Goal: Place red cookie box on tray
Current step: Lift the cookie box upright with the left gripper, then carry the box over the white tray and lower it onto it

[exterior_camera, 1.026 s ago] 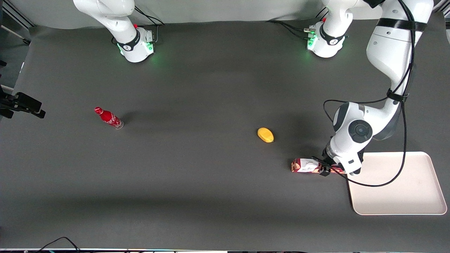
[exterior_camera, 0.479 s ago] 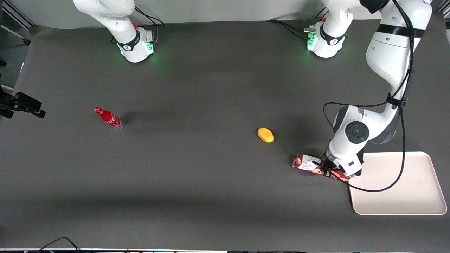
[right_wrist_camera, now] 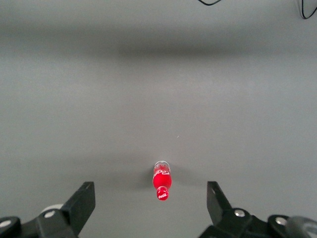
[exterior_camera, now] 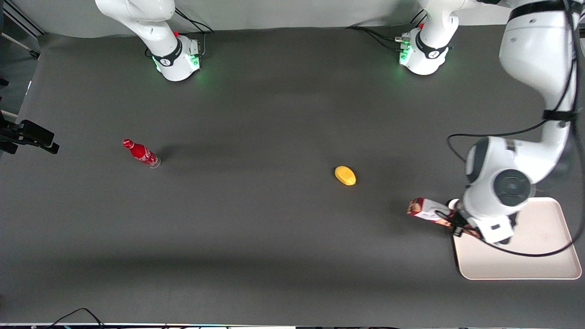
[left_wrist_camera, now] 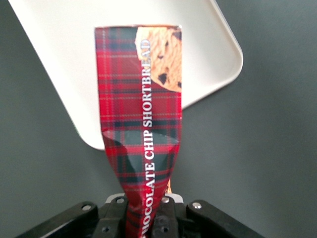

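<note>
My left gripper (exterior_camera: 462, 227) is shut on the red cookie box (exterior_camera: 428, 212), a long dark-red plaid carton with cookie pictures. It holds the box lifted off the table, tilted, over the edge of the cream-white tray (exterior_camera: 539, 260) that faces the parked arm's end. In the left wrist view the box (left_wrist_camera: 141, 119) runs out from between the fingers (left_wrist_camera: 166, 218), dented where they squeeze it, and its free end hangs over a rounded corner of the tray (left_wrist_camera: 64, 54).
A yellow mango-like fruit (exterior_camera: 345, 175) lies on the dark table toward the parked arm's end from the box. A small red bottle (exterior_camera: 141, 153) lies much farther that way; it also shows in the right wrist view (right_wrist_camera: 162, 180).
The gripper has lifted the box off the table and carried it toward the tray. The box, flat on the table a second ago, now hangs tilted over the tray's edge.
</note>
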Motion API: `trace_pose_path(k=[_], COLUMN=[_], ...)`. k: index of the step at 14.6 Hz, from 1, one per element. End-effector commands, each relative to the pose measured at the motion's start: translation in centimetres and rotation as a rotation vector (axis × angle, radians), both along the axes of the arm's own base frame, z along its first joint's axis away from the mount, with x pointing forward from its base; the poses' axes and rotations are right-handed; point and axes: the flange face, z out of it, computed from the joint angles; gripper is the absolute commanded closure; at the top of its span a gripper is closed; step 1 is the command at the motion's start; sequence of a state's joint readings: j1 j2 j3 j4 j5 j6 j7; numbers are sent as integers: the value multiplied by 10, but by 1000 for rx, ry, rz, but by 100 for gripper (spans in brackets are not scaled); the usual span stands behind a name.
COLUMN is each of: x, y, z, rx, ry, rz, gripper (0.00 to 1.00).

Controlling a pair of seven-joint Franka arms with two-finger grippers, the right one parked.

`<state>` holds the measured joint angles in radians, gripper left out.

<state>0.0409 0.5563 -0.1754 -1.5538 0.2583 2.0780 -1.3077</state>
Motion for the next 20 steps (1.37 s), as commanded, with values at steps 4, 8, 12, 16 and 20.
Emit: trace_pose_path(k=[4,8,12,16,20], x=[12,17,31,42,37], y=[122,234,282,309,344], z=[87,56,18,-42,-83], rx=[-62,-71,-4,40,81], ry=[139,194,230,178,158], rz=[-513,-798,-1022,-1116,-1146], gripper=[100,100,100,100,100])
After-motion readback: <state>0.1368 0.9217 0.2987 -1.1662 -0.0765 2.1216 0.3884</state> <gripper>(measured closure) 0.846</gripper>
